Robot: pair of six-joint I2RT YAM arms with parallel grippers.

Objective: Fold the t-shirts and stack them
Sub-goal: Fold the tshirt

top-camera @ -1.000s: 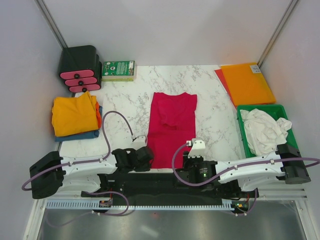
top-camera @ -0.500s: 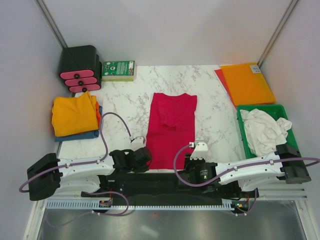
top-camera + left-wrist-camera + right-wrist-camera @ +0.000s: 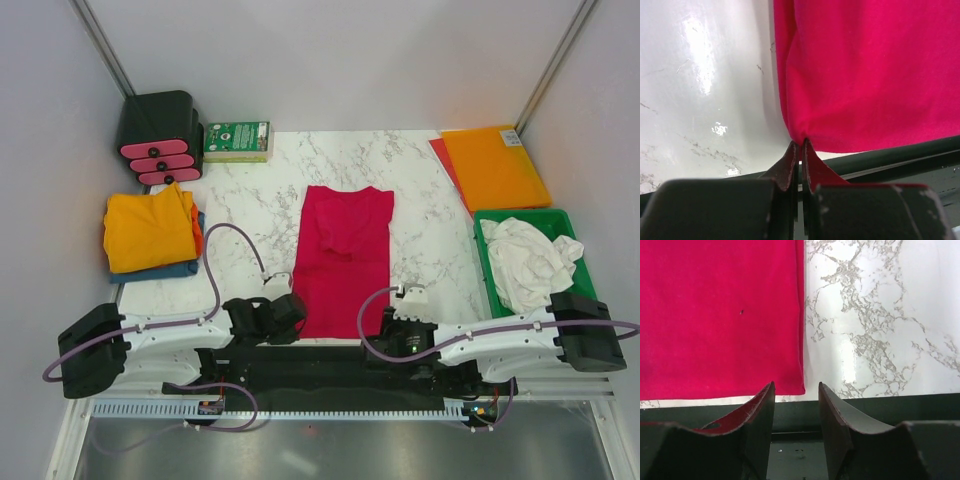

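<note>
Now pinching the near left corner of the red shirt (image 3: 343,255) in the left gripper (image 3: 800,146), closed tight on a small peak of cloth right at the near edge of the table (image 3: 420,200). Holding the right gripper (image 3: 796,390) parted and gripping nothing, lined up on the shirt's near right corner at that same edge. Lying flat down the middle of the table, folded into a long narrow strip. Probably setting up to lift both near corners and carry the hem toward the far end. Dealing with thin, soft, light cloth here: likely sagging between two grips, dragging and bunching on the smooth marble instead of sliding as a sheet, wrinkling if pulled unevenly. Judging the best hold to be at the two hem corners, taking all layers at once so as to stop the folded sides peeling open. Needing a matching bite on the right before any lift, or risking a skewed fold. Resting at the left side of the table, a folded yellow shirt (image 3: 148,230) on a blue shirt (image 3: 170,270); bunching up in a green tray (image 3: 520,214) at the right side, a white shirt (image 3: 530,262).
</note>
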